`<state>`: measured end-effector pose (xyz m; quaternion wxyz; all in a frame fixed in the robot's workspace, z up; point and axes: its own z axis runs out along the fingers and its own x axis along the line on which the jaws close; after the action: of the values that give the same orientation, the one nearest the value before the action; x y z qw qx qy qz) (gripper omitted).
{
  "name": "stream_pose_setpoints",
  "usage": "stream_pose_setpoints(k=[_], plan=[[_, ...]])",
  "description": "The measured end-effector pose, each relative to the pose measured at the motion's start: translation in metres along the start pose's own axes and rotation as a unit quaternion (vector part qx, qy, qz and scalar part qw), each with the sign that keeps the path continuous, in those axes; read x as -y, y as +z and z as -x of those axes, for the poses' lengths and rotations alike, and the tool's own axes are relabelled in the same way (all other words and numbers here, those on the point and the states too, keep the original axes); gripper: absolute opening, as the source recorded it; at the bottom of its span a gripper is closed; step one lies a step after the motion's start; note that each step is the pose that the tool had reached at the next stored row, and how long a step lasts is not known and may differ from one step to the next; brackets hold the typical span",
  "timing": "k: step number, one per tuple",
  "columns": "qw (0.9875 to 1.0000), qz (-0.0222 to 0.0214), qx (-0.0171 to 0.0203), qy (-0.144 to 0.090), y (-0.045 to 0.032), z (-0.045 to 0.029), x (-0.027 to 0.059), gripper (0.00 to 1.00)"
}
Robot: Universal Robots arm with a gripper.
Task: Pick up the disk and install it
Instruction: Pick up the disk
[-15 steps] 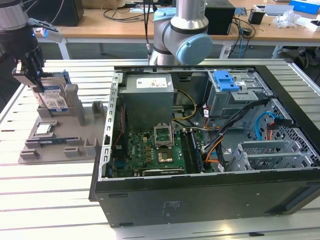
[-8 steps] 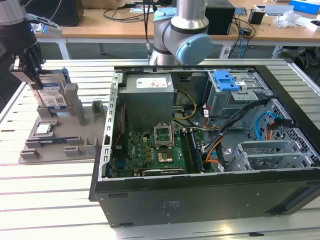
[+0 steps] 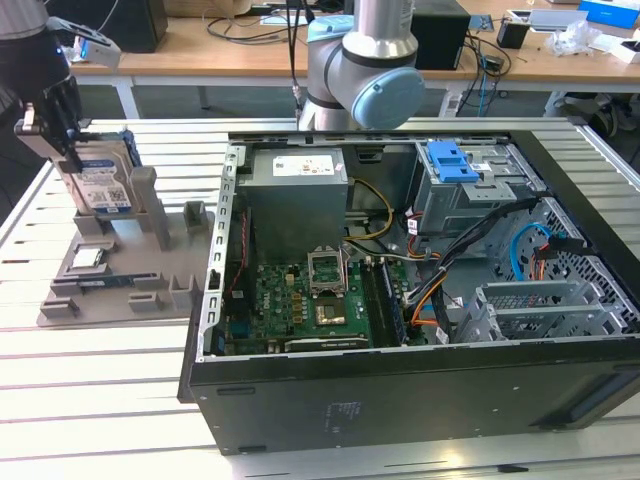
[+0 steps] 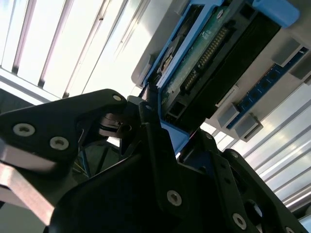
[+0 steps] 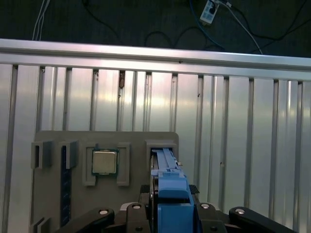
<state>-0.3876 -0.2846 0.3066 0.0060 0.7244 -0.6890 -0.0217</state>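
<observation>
The disk, a silver drive with a white-and-blue label in a blue carrier, stands on edge in a slot of the grey holder at the exterior view's left. My black gripper reaches down over its top edge and is shut on it. In the first wrist view the carrier's blue edge runs between the fingers of the gripper. The second wrist view shows the disk's green circuit-board side, with the gripper clamped on the carrier's rim.
The open computer case lies at the exterior view's right, with a motherboard and a grey drive cage with a blue latch. A small square CPU chip sits in the holder. The arm's base stands behind the case.
</observation>
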Motion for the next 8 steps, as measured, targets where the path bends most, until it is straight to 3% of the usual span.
stream_pose_setpoints(k=[8], plan=[[1.0000, 0.0000, 0.0000, 0.000, -0.0141, 0.0004, -0.0006, 0.37]])
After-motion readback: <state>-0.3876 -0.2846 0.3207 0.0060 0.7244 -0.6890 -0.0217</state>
